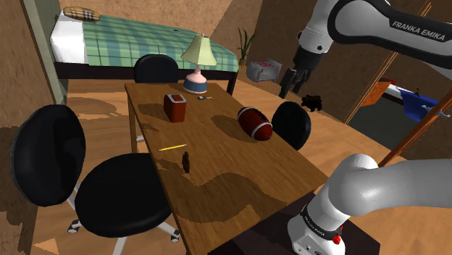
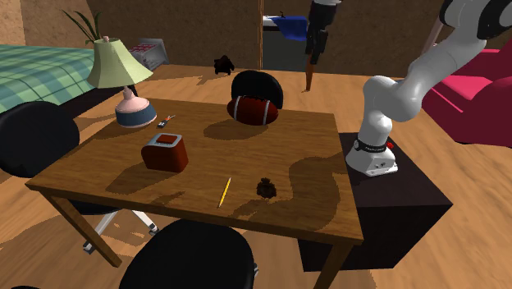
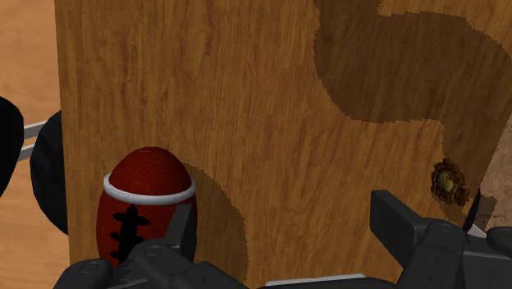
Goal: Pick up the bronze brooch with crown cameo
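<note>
Brooch (image 1: 186, 161): small, dark bronze-toned, round, with a paler centre; stands on its edge on the table, untouched.
Brooch position: toward the stand's end of the table, inside a patch of shadow, near the yellow pencil (image 1: 172, 147) but apart from it, well apart from the football.
Table (image 1: 239, 181): wooden, rectangular.
Gripper (image 1: 292, 80): raised high above the table, on the football's side, touching nothing.
Gripper fingers (image 3: 392, 215): spread apart, nothing clasped; bare tabletop lies between them in the wrist view.
Brooch relative to gripper: outside the finger gap, beyond one finger; the football sits beyond the other.
Football (image 1: 254, 123): dark red with a white band, resting on the table.
Red box (image 1: 174, 108): upright, between the lamp and the pencil.
Lamp (image 1: 198, 65): pale shade, at the table's far end.
Chairs (image 1: 123, 192): black, beside the table.
</note>
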Motion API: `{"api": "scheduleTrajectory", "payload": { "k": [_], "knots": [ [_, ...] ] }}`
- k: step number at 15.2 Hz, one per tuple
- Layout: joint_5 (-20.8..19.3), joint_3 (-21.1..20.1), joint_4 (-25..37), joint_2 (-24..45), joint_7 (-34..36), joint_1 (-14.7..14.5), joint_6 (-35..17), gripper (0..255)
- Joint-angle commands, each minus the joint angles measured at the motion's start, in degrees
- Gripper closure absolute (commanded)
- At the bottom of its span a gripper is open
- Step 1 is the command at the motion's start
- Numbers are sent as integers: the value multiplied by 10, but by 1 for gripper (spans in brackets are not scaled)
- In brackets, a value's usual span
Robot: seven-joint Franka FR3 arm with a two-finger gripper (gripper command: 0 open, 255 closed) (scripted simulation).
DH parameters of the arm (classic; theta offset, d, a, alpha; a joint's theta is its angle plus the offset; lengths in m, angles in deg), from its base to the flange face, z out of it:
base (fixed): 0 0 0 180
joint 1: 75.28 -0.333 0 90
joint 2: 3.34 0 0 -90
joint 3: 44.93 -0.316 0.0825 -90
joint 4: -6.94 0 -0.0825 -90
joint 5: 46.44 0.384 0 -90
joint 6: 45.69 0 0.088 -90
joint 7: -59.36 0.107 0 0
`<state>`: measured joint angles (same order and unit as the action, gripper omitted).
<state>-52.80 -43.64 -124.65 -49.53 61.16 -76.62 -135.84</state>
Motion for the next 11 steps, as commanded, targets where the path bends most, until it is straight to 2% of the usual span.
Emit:
{"api": "scheduleTrajectory", "payload": {
  "k": [1, 11],
  "knots": [
    [0, 0, 0, 0, 0, 0, 0, 0],
    [57, -93, -99, 50, 132, -23, -151, 0]
  ]
}}
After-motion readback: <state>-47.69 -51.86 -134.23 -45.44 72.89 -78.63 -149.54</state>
